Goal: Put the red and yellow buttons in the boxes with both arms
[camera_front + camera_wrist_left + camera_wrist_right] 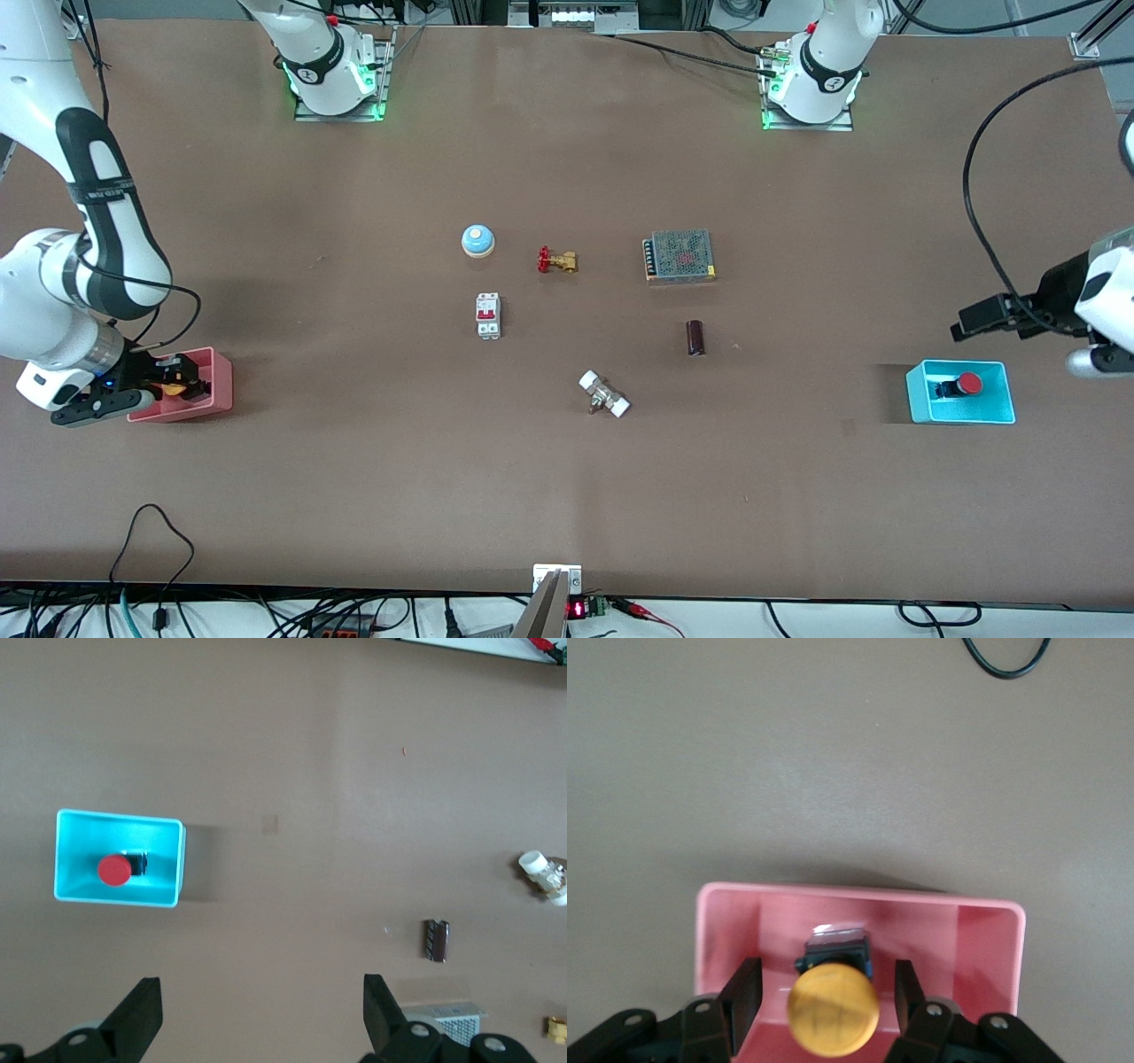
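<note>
The yellow button (pixel 174 387) is in the pink box (pixel 219 383) at the right arm's end of the table. My right gripper (pixel 170 383) is down in that box. In the right wrist view the right gripper (pixel 827 981) is open, with the yellow button (pixel 832 1008) between its fingers and a gap on each side, inside the pink box (pixel 859 892). The red button (pixel 967 384) lies in the cyan box (pixel 916 392) at the left arm's end. My left gripper (pixel 967 319) is open and empty, raised above the table beside the cyan box (pixel 120 818) with the red button (pixel 113 870). In the left wrist view the left gripper (pixel 261 990) is over bare table.
In the middle of the table are a blue bell (pixel 477 239), a red-handled brass valve (pixel 556 260), a meshed power supply (pixel 679 255), a white breaker (pixel 488 315), a dark cylinder (pixel 695 338) and a white fitting (pixel 604 394).
</note>
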`<state>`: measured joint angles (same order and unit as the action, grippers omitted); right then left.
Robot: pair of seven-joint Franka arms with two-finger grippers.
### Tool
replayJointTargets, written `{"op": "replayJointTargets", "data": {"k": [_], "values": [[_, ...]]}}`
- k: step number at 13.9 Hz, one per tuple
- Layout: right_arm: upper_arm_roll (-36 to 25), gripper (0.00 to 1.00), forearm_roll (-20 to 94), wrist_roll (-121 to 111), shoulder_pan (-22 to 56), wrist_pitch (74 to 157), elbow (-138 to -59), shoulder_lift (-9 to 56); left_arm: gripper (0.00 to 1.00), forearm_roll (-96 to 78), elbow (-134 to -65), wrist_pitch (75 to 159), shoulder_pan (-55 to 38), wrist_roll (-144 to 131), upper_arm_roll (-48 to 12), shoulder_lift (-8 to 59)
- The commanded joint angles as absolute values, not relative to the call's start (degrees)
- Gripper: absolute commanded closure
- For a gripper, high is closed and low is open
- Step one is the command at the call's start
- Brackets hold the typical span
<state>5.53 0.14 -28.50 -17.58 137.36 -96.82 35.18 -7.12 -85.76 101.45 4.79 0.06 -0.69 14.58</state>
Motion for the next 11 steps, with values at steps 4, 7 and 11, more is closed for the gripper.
{"op": "replayJointTargets", "data": {"k": [4, 7, 11], "values": [[6.07, 0.31, 1.94, -29.53, -17.93, 124.84, -93.88, 29.72, 0.0, -5.19, -88.51, 102.74, 1.58, 0.26, 1.94, 12.13], [6.33, 0.42, -1.04, -29.01, -16.53, 113.76, -92.37, 22.09, 0.0, -5.19, -88.51, 103.1, 7.37, -0.53, -3.94, 12.04], [7.98, 0.48, -5.79, -9.28, -8.37, 100.31, -92.37, 13.11, 0.0, -3.96, -88.16, 102.57, 6.85, -2.81, -4.57, 11.95]]}}
